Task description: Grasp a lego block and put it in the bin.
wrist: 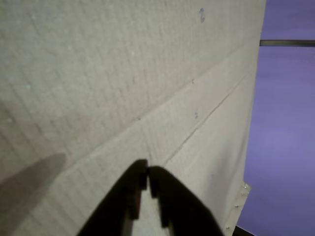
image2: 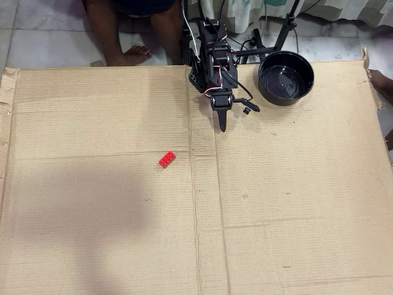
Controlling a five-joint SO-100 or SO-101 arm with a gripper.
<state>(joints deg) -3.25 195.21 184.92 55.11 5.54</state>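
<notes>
A small red lego block [image2: 166, 159] lies on the cardboard, left of centre in the overhead view. The bin, a glossy black bowl [image2: 286, 77], stands at the far edge to the right of the arm's base. My gripper [image2: 221, 127] hangs near the base, well above and to the right of the block, with its black fingers together and nothing between them. In the wrist view the gripper [wrist: 147, 169] pokes up from the bottom edge, tips touching, over bare cardboard. Neither the block nor the bin shows in the wrist view.
A large cardboard sheet [image2: 276, 203] covers the floor, with creases running across it. A person's bare feet [image2: 126, 56] stand beyond the far edge, left of the arm. A black stand [image2: 276, 43] and cables sit behind the bowl. The cardboard's edge [wrist: 248, 147] meets a purple surface.
</notes>
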